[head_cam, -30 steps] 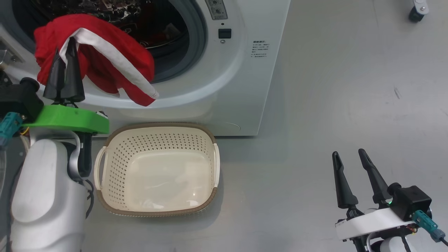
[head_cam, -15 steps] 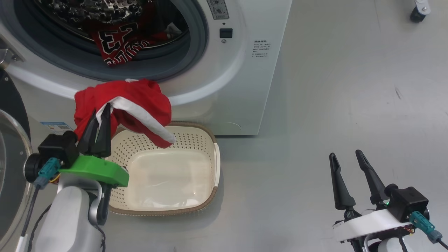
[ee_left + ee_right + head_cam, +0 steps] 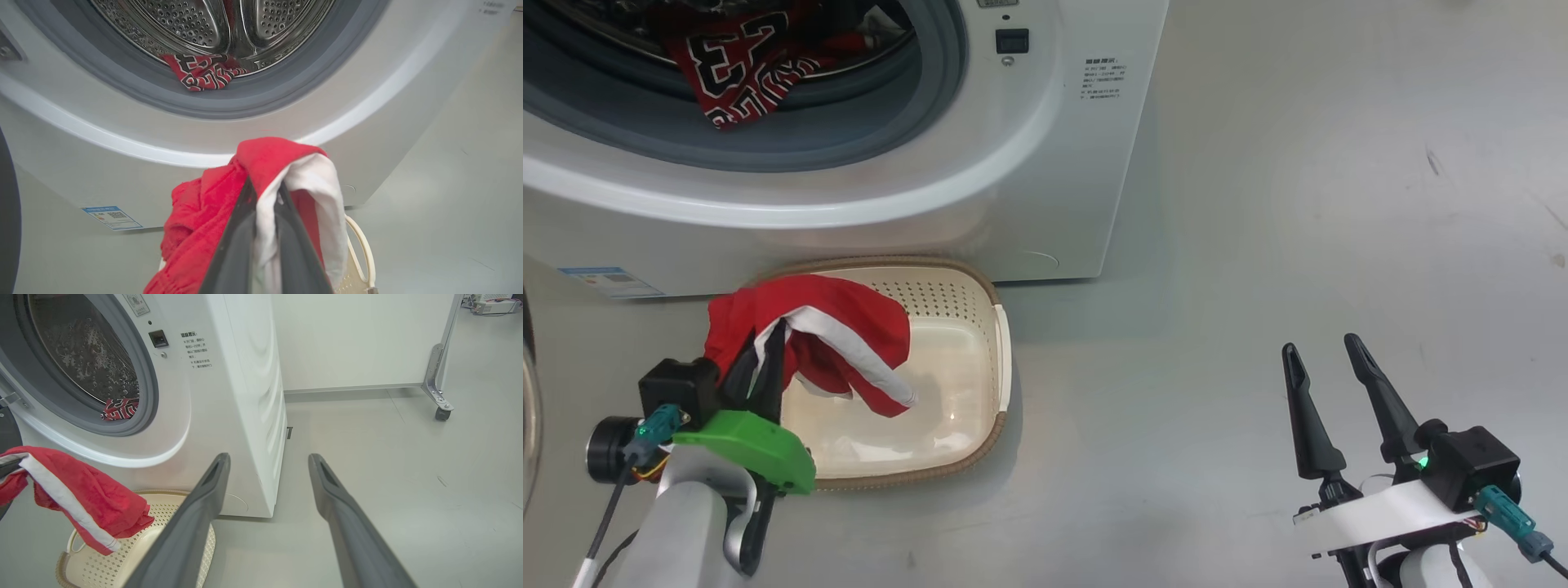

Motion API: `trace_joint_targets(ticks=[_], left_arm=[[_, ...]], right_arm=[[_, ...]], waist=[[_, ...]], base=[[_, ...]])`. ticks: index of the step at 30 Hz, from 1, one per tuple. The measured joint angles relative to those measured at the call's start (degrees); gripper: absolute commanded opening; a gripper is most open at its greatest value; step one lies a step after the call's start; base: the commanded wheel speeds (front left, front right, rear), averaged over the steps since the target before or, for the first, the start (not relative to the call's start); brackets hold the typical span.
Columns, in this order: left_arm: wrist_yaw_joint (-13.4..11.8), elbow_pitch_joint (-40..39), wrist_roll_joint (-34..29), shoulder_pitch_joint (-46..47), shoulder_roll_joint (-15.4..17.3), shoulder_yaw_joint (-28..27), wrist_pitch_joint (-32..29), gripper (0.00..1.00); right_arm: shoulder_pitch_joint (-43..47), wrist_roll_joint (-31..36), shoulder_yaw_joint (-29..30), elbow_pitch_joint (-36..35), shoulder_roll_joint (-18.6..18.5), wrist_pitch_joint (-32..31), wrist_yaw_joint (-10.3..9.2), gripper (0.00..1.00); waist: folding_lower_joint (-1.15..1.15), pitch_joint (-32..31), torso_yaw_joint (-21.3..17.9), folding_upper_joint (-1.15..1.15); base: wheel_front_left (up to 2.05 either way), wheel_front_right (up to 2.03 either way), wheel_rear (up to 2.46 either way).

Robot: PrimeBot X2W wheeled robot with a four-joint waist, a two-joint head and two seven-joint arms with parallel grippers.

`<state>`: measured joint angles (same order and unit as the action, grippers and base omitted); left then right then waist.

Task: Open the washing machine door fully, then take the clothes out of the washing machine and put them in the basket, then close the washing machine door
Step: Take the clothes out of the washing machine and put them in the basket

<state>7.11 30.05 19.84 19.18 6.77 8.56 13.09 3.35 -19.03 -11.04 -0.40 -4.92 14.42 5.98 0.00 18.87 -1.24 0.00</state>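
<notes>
The white washing machine [image 3: 1029, 147] stands with its grey-ringed drum mouth uncovered. A dark sliver of the washing machine door [image 3: 6, 228] shows at the far left. My left gripper [image 3: 766, 333] is shut on a piece of the clothes, a red garment with a white stripe [image 3: 849, 343], which hangs over the left half of the cream basket [image 3: 999, 359]. A second red garment with black-and-white lettering [image 3: 739, 69] lies at the drum's lip. My right gripper [image 3: 1321, 345] stands open over the floor to the right, holding nothing.
The basket sits on the grey floor against the machine's base, under the drum mouth. A blue label [image 3: 609, 282] marks the machine's lower left. A white panel on a castor [image 3: 443, 412] stands behind the machine at the right.
My left gripper carried the red garment down from the drum mouth to just over the basket. The head view has shifted downward. The right gripper stayed open and in place.
</notes>
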Motion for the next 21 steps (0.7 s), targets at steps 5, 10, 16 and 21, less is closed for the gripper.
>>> trace_joint_targets(ticks=[5, 10, 16, 21], left_arm=[[0.01, 2.96, -1.09, 0.30, 0.62, 0.53, -0.22, 0.00], [-0.01, 6.46, -1.47, 1.48, 1.48, 0.40, -0.94, 0.00], [-0.02, 9.80, -1.23, 5.39, 1.60, -0.41, -1.98, 0.00], [-0.34, 13.14, -1.32, 7.39, 3.00, -0.76, -3.15, 0.00]], right_arm=[[-0.76, 0.03, -0.02, -0.70, -0.04, 0.00, -0.01, 1.00], [-1.68, 0.40, -0.53, -1.08, -0.02, 0.00, -0.01, 1.00], [-2.68, 0.62, -0.54, -1.62, 0.07, 0.00, -0.04, 1.00], [-3.99, 0.62, -0.38, -2.09, 0.36, 0.00, -0.16, 1.00]], waist=[[0.00, 2.36, -1.29, 0.00], [0.00, 4.94, -2.75, 0.00], [0.00, 8.05, -4.81, 0.00], [0.00, 10.60, -6.73, 0.00]], base=[[0.00, 0.00, 0.00], [0.00, 0.00, 0.00], [0.00, 0.00, 0.00], [0.00, 0.00, 0.00]])
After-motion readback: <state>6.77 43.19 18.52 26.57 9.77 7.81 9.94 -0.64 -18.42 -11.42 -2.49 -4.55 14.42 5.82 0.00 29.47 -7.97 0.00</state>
